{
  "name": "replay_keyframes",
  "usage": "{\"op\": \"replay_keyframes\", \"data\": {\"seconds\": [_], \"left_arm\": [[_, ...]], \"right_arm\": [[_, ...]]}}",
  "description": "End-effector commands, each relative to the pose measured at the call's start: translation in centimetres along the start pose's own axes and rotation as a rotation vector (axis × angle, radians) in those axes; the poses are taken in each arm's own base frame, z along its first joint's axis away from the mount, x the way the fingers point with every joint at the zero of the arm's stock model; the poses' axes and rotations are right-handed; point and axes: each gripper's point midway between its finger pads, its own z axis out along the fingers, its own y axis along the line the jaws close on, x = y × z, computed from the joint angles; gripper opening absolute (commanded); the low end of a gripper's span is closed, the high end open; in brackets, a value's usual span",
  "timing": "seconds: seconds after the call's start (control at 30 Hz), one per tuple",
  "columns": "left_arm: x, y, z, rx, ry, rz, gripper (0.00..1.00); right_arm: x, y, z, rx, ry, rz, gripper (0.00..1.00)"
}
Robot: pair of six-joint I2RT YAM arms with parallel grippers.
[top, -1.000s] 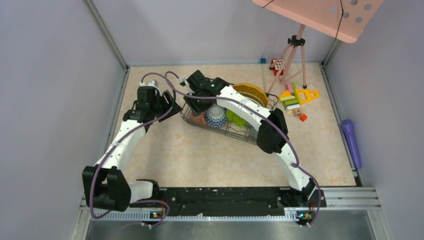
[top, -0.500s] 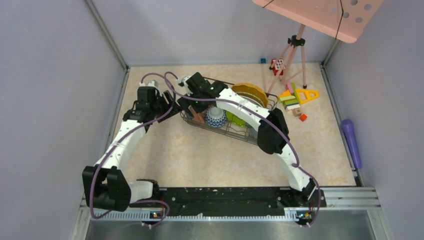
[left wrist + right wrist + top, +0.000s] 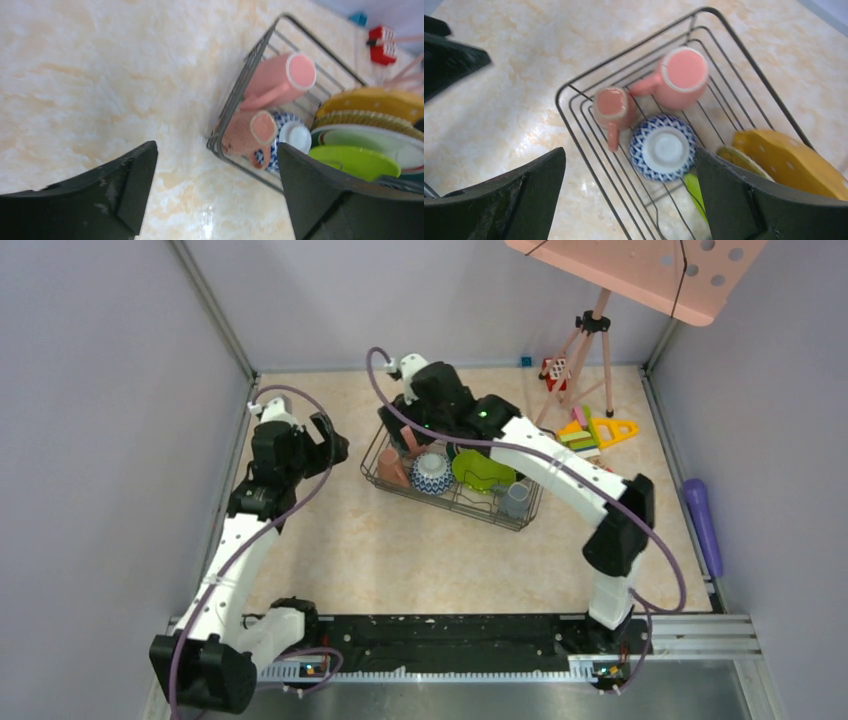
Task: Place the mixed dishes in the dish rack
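Note:
The dark wire dish rack (image 3: 455, 505) stands mid-table and holds the mixed dishes. In the right wrist view, two pink mugs (image 3: 681, 77) (image 3: 611, 107) and an upside-down blue-white bowl (image 3: 663, 147) lie in its left end. A yellow dotted plate (image 3: 789, 160) and a lime green plate (image 3: 694, 192) stand further along. My right gripper (image 3: 629, 195) hovers open above the rack's left end (image 3: 408, 435), holding nothing. My left gripper (image 3: 215, 200) is open over bare table, left of the rack (image 3: 335, 448). A green-rimmed white plate (image 3: 360, 140) shows in the left wrist view.
Colourful toy blocks (image 3: 590, 435) and a pink tripod (image 3: 580, 340) stand behind and right of the rack. A purple cylinder (image 3: 703, 525) lies by the right wall. Grey walls close in the table on three sides.
Both grippers opened. The right gripper rose above the rack's left end, leaving the pink mugs inside. The left arm pulled away to the left.

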Motion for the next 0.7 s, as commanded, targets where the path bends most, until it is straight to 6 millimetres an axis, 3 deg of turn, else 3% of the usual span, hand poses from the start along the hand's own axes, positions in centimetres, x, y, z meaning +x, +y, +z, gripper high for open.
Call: {"op": "replay_keyframes", "data": {"seconds": [0.0, 0.17, 0.3, 0.4, 0.43, 0.53, 0.67], "left_arm": [[-3.6, 2.0, -1.3, -0.100, -0.232, 0.002, 0.98], [-4.0, 3.7, -2.6, -0.114, -0.397, 0.027, 0.99], [-4.0, 4.4, -2.2, -0.101, -0.489, 0.024, 0.97], [-3.5, 5.7, -1.8, -0.147, -0.514, 0.070, 0.96], [-3.1, 6.4, -1.6, -0.170, -0.517, 0.093, 0.96], [-2.6, 8.1, -1.1, -0.223, -0.568, 0.166, 0.96], [-2.0, 10.2, 0.0, -0.297, -0.624, 0.174, 0.95]], "right_arm": [[-3.3, -6.3, -7.2, 0.173, -0.222, 0.139, 0.97], [-0.2, -13.2, -14.0, 0.334, -0.384, 0.282, 0.99], [4.5, -19.6, -18.1, 0.551, -0.444, 0.400, 0.99], [8.4, -23.4, -21.3, 0.723, -0.510, 0.484, 0.99], [11.0, -24.5, -21.9, 0.808, -0.507, 0.512, 0.99], [15.0, -26.2, -22.9, 0.942, -0.532, 0.541, 0.99], [18.5, -28.4, -22.0, 0.997, -0.519, 0.581, 0.99]]}}
